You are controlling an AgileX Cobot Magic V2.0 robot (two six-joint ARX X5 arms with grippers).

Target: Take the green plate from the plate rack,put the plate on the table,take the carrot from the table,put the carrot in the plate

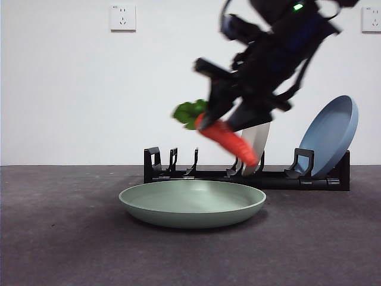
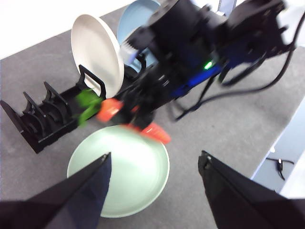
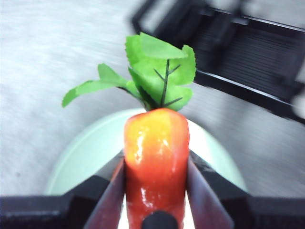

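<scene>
Front view: dark grey matte table (image 1: 53, 238); long black pronged plate rack (image 1: 196, 174) behind; mint-green round plate (image 1: 192, 203) flat, apart from rack. Right gripper (image 1: 215, 119) pinched orange-red toy carrot (image 1: 229, 142) tilted above the plate's rim. Left gripper (image 2: 155, 164) spread, empty.

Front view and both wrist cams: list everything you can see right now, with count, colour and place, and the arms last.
green plate: one, pale mint green, flat on the table in front of the rack.
carrot: one, orange-red with green leaves, held tilted in the air above the green plate.
plate rack: one, black, behind the green plate.
cream plate: one, standing in the rack.
blue plate: one, leaning in the rack's end slot.
table: dark grey.
wall sockets: two, white, on the wall.
right gripper: shut on the carrot over the green plate.
left gripper: open, empty, hanging back above the table.
</scene>
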